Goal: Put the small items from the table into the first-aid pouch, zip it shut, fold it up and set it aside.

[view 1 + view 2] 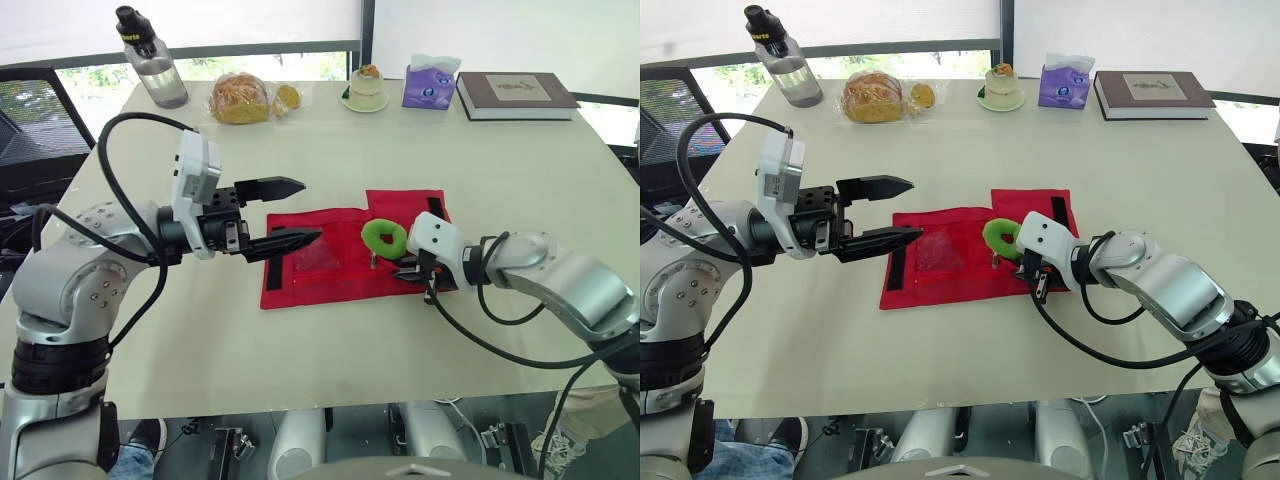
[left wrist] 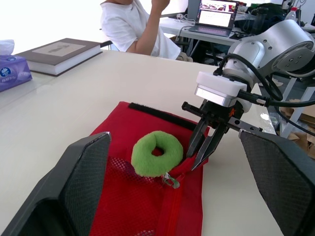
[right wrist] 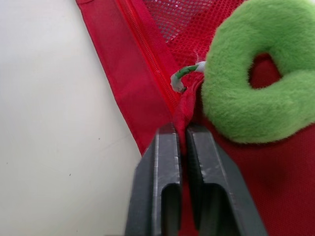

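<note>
"Right wrist view first: what of the first-aid pouch [image 3: 142, 83]?"

"Red cloth with a mesh panel and a zip line. The right gripper [image 3: 179, 132] has its two black fingers [image 3: 165, 162] pressed together on a raised fold of that cloth, just beside the zip. A green plush ring [image 3: 231, 93] lies on the pouch, touching the fold. A short green-and-white cord [image 3: 183, 74] shows between ring and zip."

"And the eye views?"

"They give the placing. The pouch lies opened out flat at the middle of the pale table [image 1: 520, 180], with the ring on its right half. The right arm reaches in from the lower right. The left gripper [image 1: 310, 210] hovers over the pouch's left part with its fingers spread wide apart. How far the zip is open I cannot tell."

"What does the left wrist view add?"

"The right gripper seen from the front, its tips nipping the red cloth next to the ring. Beyond the table there is a person [image 2: 133, 29] in a white shirt near a laptop [image 2: 216, 19]."

"The far edge?"

"Along the top of the eye views, left to right: a water bottle [image 1: 155, 70], bagged bread [image 1: 238, 98], a small cake [image 1: 368, 85], a purple tissue pack [image 1: 428, 88] and a book [image 1: 515, 95]. All are well apart from the pouch."
</note>
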